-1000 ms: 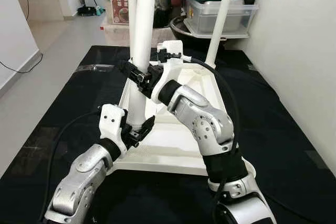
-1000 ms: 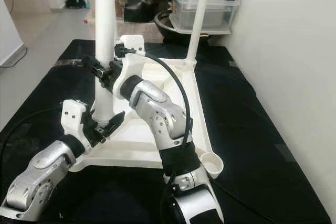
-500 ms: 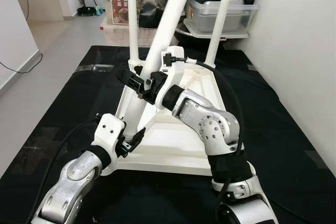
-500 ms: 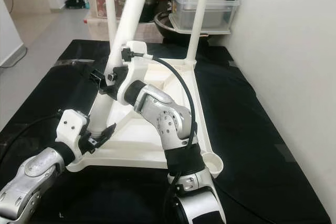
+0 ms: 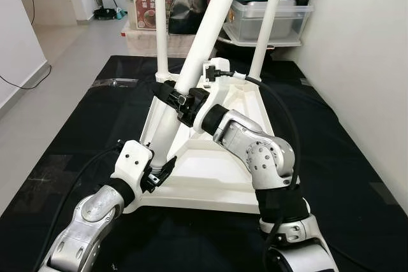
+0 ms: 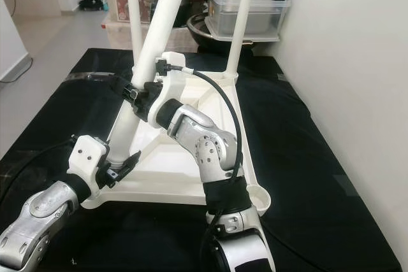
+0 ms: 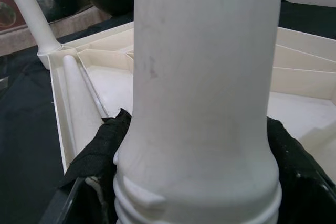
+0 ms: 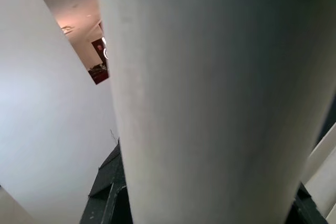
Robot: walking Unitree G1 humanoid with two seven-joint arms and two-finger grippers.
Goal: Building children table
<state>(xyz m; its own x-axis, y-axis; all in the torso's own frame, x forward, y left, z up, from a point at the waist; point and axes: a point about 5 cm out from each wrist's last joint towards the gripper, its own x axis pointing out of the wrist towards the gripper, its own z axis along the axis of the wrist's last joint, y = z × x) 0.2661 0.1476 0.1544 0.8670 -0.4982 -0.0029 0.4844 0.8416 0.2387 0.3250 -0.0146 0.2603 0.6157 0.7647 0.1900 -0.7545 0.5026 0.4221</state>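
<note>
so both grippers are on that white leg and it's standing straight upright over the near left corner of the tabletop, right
Not upright. The left eye view shows the white leg leaning, its top tilted toward the robot's right. The rest holds: the left gripper is on its threaded lower end over the near left corner of the upturned tabletop, and the right gripper clamps it higher up.

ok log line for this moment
left gripper: shut on table leg base | right gripper: shut mid-leg | leg tilted | tabletop upside down
</note>
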